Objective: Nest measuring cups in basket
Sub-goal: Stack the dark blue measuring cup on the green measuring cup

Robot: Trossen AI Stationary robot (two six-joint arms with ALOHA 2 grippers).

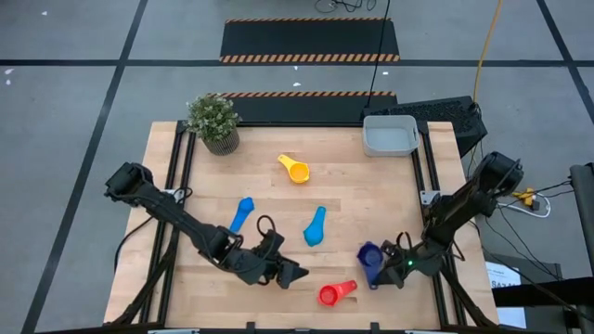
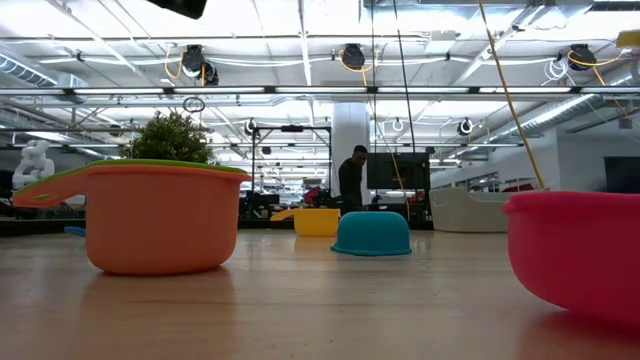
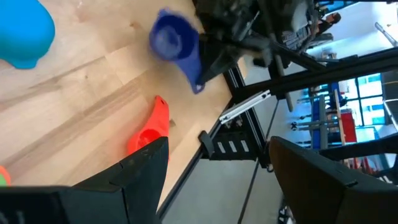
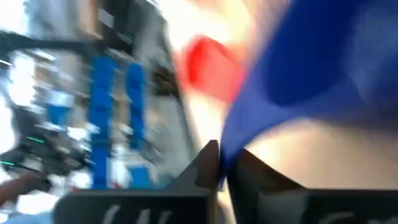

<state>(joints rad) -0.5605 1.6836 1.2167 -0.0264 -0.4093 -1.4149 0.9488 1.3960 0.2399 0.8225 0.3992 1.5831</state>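
My right gripper [image 1: 388, 270] is at the table's front right, shut on the dark blue measuring cup [image 1: 369, 256]. My left gripper [image 1: 295, 273] hovers open near the front edge, left of the red cup [image 1: 336, 293], with nothing between its fingers [image 3: 143, 171]. Two light blue cups [image 1: 243, 213] [image 1: 316, 225] lie mid-table, one mouth down [image 2: 372, 233]. The yellow cup [image 1: 295, 170] lies farther back. An orange cup with a green one nested in it [image 2: 150, 215] shows in the low view. The grey basket [image 1: 390, 136] stands at the far right corner. My right gripper pinches the dark blue cup's handle [image 4: 231, 140] between its two fingers, near the handle's free end [image 3: 198, 82]. The fingers come from the table's right side, slanting a little downward. Whether the bowl is clear of the table, I cannot tell.
A potted green plant [image 1: 215, 121] stands at the far left corner. Black rails [image 1: 419, 176] run along the table's left and right sides. Bare wood lies between the yellow cup and the basket. A person [image 2: 350, 180] stands far off in the room.
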